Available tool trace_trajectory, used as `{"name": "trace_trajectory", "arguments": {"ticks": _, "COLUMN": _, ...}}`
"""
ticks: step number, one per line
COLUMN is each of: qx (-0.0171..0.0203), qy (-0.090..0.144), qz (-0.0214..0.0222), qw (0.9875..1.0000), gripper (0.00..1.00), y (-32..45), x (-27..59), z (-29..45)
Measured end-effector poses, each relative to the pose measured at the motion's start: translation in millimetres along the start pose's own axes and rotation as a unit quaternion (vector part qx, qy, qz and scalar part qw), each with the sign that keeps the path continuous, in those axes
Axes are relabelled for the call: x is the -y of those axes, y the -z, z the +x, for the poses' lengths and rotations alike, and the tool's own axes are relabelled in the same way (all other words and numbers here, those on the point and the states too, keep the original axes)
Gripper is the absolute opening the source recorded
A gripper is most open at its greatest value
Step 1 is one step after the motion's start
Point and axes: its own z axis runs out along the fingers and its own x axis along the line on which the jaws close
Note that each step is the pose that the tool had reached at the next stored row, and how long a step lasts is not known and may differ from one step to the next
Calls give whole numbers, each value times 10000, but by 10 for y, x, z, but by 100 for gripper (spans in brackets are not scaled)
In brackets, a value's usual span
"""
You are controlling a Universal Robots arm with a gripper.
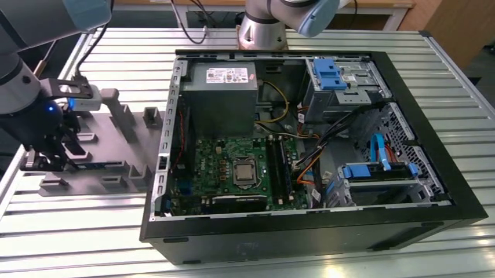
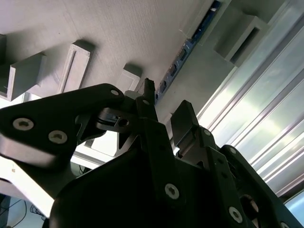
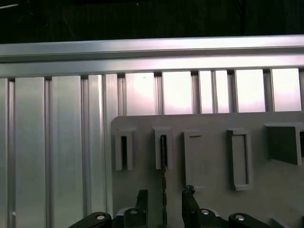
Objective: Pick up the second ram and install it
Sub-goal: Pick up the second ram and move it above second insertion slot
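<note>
At the exterior view's left, the tool [image 1: 53, 155] hangs low over a grey plastic tray [image 1: 99, 132] of slotted blocks. In both wrist views its two black fingers [image 3: 142, 197] stand apart, open by a moderate gap, and they hold nothing. The memory stick [image 3: 164, 176] stands on edge in the tray and runs straight between them, with a little clear space on each side. In the second wrist view the tool [image 2: 164, 107] straddles the near end of the memory stick [image 2: 184, 53], whose thin dark edge carries a row of small chips and runs away from the fingers into a narrow grey holder block. Other empty holder blocks stand beside it on the tray [image 3: 213, 124]. The tray lies on a ribbed aluminium worktop [image 1: 452, 78]. Just beside the tray, toward the exterior view's right, an open black computer case [image 1: 309, 231] lies on its side, with a green circuit board [image 1: 220, 168] showing inside it.
</note>
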Motion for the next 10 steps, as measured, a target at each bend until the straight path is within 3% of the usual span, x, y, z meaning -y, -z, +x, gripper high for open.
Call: {"name": "trace_trajectory", "arguments": {"ticks": 10, "qx": 0, "qy": 0, "qz": 0, "qw": 10000, "gripper": 42, "y": -96, "x": 14, "z": 2}}
